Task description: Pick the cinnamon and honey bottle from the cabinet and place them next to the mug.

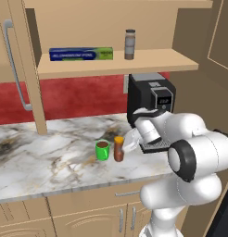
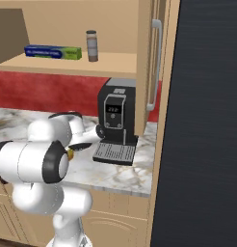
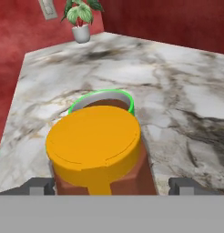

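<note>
- We see the honey bottle [image 1: 118, 148] standing upright on the marble counter [image 1: 51, 152], just beside the green mug [image 1: 102, 150].
- In the hand view our gripper [image 3: 111, 185] sits low over the bottle's orange cap, fingertips [image 3: 37, 185] spread to either side of the body; whether they press it or stand just clear, we cannot tell.
- The cinnamon [image 1: 129, 44] stands on the cabinet [image 1: 116, 62] shelf beside a blue foil box [image 1: 80, 53], above the coffee machine [image 1: 150, 99].
- Our worry: if we lift away without the fingers fully clear, the bottle could tip into the mug.
- Reaching up for the jar, the arm could clip the coffee machine or the shelf edge.
</note>
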